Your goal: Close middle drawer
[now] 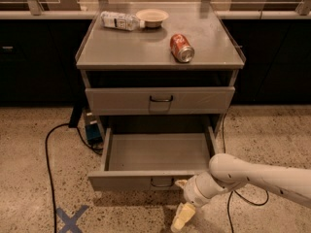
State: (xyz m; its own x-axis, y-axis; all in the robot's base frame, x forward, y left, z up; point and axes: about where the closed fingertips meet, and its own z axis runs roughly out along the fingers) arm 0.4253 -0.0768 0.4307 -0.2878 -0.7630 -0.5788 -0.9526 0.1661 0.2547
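The middle drawer [156,155] is a grey metal tray, pulled far out of the cabinet and empty. Its low flat front [121,181] faces me, with a small dark wire handle [162,183] at its centre. My gripper [180,201] is on a white arm that comes in from the right. It sits at the drawer front, just right of the handle. One cream fingertip [181,182] touches the front beside the handle and the other [178,220] points down at the floor. The fingers are apart and hold nothing.
The taller-fronted top drawer [159,100] is shut. On the cabinet top [121,47] are a red can [181,48] lying on its side, a plastic bottle [119,20] and a bowl [152,17]. A black cable [48,164] and a blue tape cross [70,219] are on the floor to the left.
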